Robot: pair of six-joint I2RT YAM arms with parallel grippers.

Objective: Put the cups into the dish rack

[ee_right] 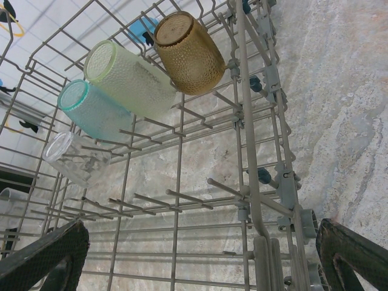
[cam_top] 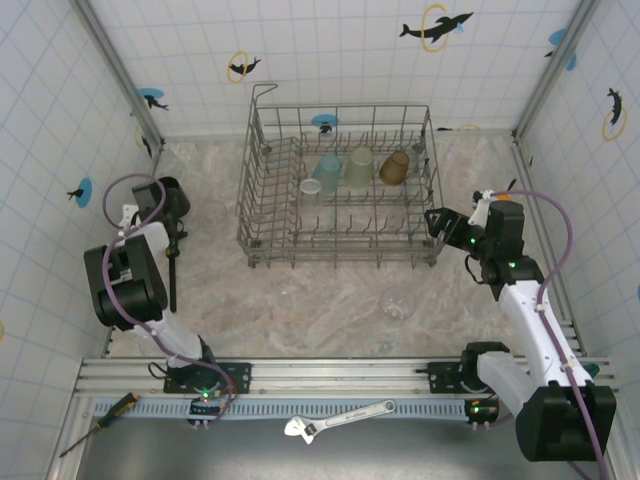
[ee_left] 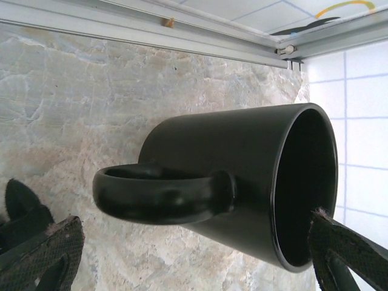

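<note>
A black mug (ee_left: 242,163) stands upright on the marble table, handle toward the camera and mouth up. My left gripper (ee_left: 194,227) is open and straddles it, one fingertip (ee_left: 339,248) at the rim; from above both sit at the far left (cam_top: 168,203). The dish rack (cam_top: 340,245) stands mid-table and holds teal (ee_right: 91,112), pale green (ee_right: 130,79), amber (ee_right: 189,53) and clear (ee_right: 76,159) cups leaning on its tines. Another clear tumbler (cam_top: 397,304) stands on the table in front of the rack. My right gripper (ee_right: 200,245) is open and empty, just outside the rack's right wall (cam_top: 440,222).
A thin dark rod (cam_top: 172,270) lies on the table by the left arm. A screwdriver (cam_top: 100,420) and a wrench (cam_top: 335,420) rest on the front ledge. Tiled walls close in the table on three sides.
</note>
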